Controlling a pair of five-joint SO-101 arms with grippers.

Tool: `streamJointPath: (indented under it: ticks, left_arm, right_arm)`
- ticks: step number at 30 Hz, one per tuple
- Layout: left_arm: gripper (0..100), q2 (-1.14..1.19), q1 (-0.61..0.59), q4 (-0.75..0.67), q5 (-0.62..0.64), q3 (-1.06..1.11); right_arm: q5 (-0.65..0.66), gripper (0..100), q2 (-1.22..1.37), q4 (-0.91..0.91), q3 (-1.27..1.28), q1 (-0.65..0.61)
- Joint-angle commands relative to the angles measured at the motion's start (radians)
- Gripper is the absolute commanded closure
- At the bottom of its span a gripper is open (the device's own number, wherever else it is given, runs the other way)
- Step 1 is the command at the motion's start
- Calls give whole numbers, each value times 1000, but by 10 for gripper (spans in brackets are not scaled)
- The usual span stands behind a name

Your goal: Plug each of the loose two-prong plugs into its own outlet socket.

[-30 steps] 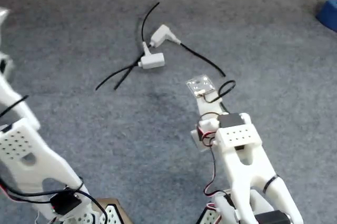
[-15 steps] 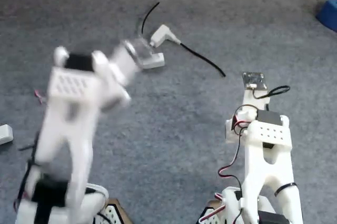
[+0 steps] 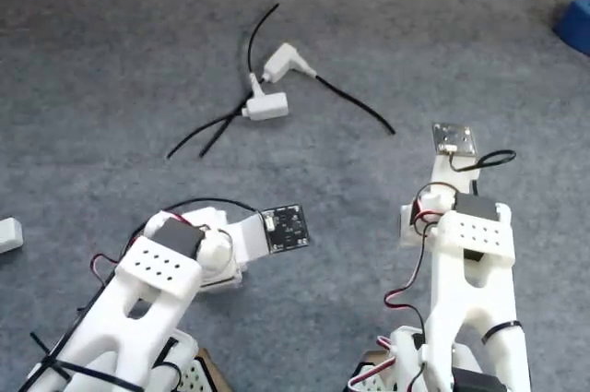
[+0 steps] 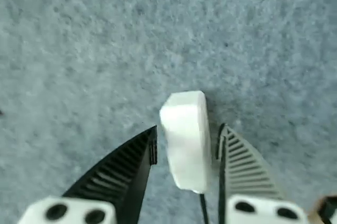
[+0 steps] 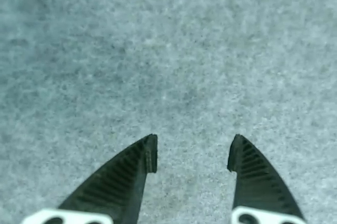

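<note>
**High view.** An angled white connector and a blocky white connector, each trailing a black cord, lay close together on the grey desk, well ahead of both arms.

**Left wrist view.** The left tool stood part-open astride a white plug body, which sat between the jaws with a narrow gap at each side. Its thin cord ran back toward the wrist. The body looked light, rigid and smooth, the cord limp. A hold across the broad flanks, clear of the cord, seemed soundest.

**Right wrist view.** The right tool stood part-open, holding nothing, with grey desk ahead of it.
</note>
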Motion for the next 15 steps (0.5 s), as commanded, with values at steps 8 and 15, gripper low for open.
streamJointPath:
  ticks: [8, 15]
  left_arm:
    - [779, -24, 8, -21, -37, -2]
    - [779, -19, -143, 3, -92, -136]
  right_arm:
    - [-8, 778, -19, -13, -16, -47]
    - [-8, 778, -18, -30, -13, -51]
